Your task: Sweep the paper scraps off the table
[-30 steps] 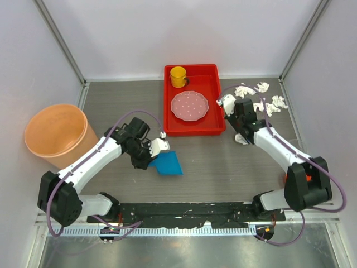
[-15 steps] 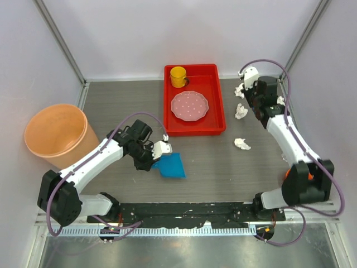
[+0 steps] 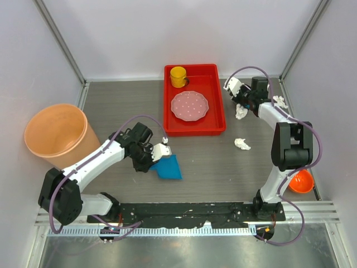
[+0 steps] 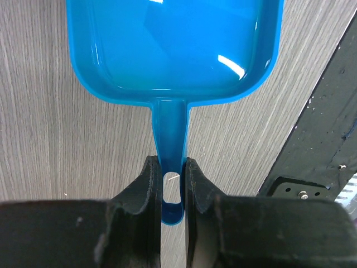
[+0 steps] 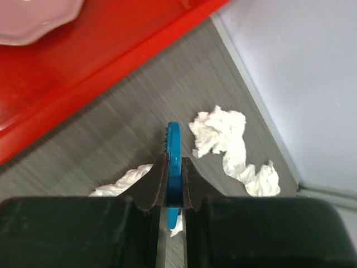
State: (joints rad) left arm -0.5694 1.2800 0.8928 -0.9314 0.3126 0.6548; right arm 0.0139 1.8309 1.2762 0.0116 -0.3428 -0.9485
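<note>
While the paper scraps [image 3: 241, 111] are lying scattered on the table [image 3: 111, 106] just off the right side of the red tray [image 3: 195, 132], with a lone wad [image 3: 242, 144] sitting beyond the tray's near right corner and more bunching toward the wall right of the tray, the right gripper [image 5: 173, 167] is hovering over them beside the tray's right rim. Its fingers are pinching tight on a thin blue tool [image 5: 173, 137], probably a small brush seen edge-on. Near the tray's front edge, well apart from the scraps, the left gripper [image 4: 169, 167] is clamping the handle of a blue dustpan [image 4: 173, 44] that is held a little above the wood. To my eye the gathering stroke is what is being set up. It is going to go best if the tool's edge is touching the table, starting on the wall side of the wads and drawing them slowly away from the tray wall, since such light paper is likely to flick aside, while the dustpan's lip is lying flat and waiting close by.
</note>
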